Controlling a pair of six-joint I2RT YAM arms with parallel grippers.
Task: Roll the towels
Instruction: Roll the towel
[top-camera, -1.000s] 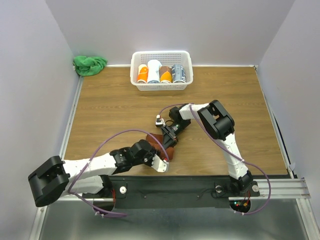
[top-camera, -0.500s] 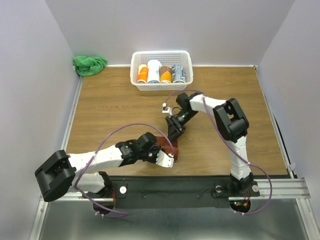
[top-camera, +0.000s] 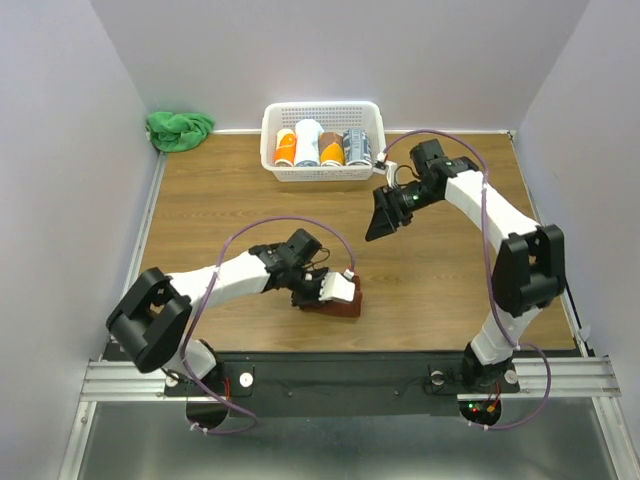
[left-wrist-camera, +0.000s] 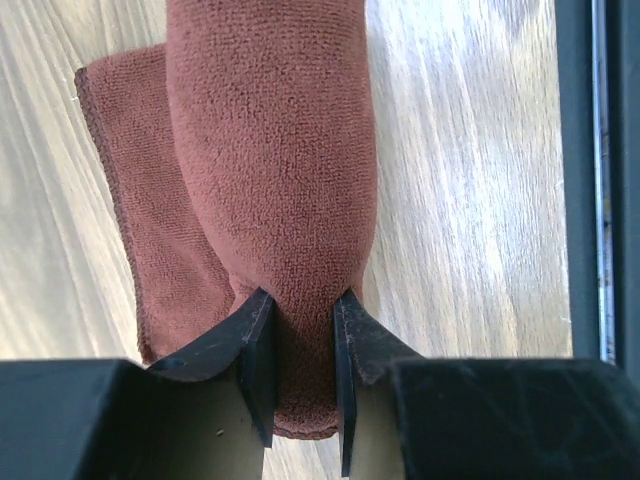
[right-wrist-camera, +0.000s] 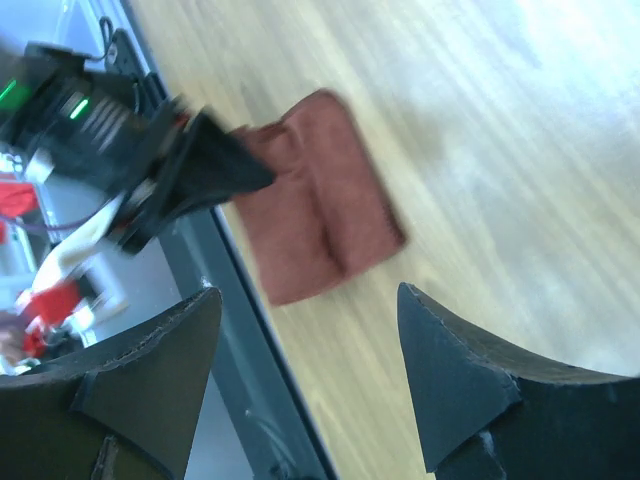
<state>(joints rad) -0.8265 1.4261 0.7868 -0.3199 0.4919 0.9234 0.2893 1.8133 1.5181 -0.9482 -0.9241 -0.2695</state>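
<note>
A brown towel (top-camera: 343, 302), rolled into a short roll with a flat tail beside it, lies near the table's front edge. My left gripper (top-camera: 320, 293) is shut on the near end of the roll (left-wrist-camera: 270, 150), its fingers (left-wrist-camera: 255, 345) pinching the cloth. My right gripper (top-camera: 381, 222) is open and empty, raised above the table's right middle, far from the roll; the brown towel (right-wrist-camera: 320, 225) shows between its spread fingers. A green towel (top-camera: 179, 129) lies crumpled at the back left corner.
A white basket (top-camera: 322, 174) with several rolled towels stands at the back middle. A black rail (top-camera: 350, 365) runs along the table's front edge, close to the roll. Grey walls close in the sides and back.
My right gripper let go of the brown towel and rose back to the right, toward the basket. My left gripper moved right onto the roll's end and turned.
</note>
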